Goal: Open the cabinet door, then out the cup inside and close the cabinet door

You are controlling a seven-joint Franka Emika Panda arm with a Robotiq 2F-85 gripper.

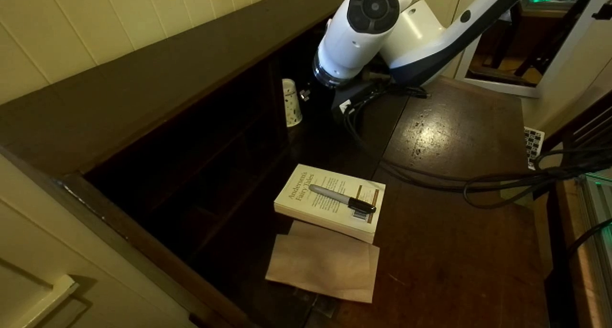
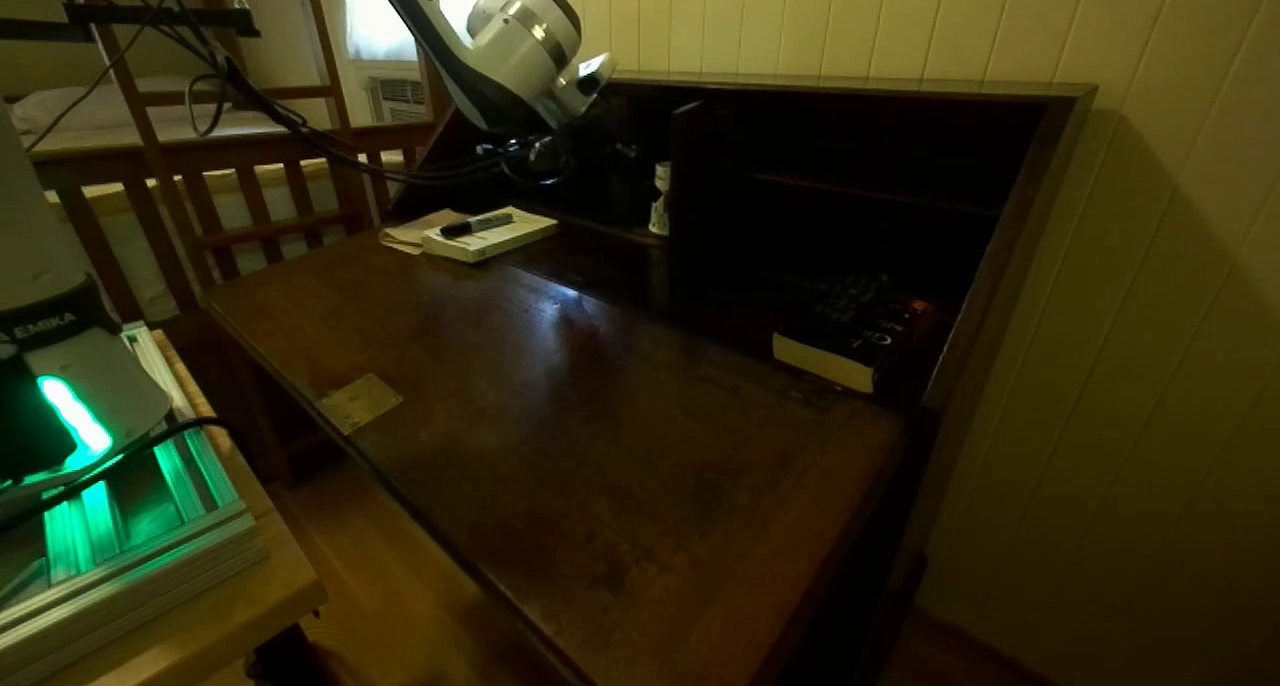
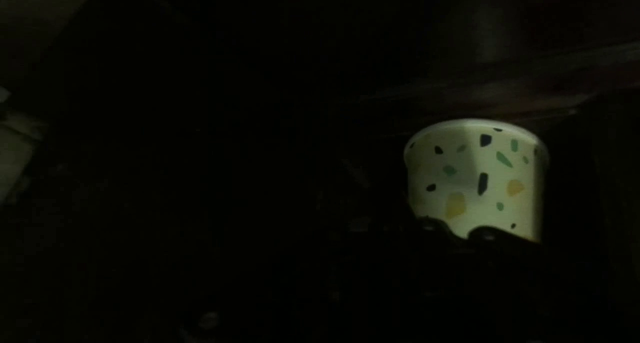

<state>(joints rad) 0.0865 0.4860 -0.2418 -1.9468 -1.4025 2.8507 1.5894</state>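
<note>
One white, fleck-printed tapered cup [image 3: 475, 178] is beside a dark upright wooden panel [image 2: 688, 196] — we cannot tell whether the black gripper [image 3: 459, 233] is spread or closed — and its sideways nudge could topple the cup.

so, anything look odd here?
The cup, maybe: its wider end is at the bottom in an exterior view, so it looks upside down. The marker lying aslant on the pale book seems harmless. No spill or damage shows; the cabinet is dark inside.
</note>
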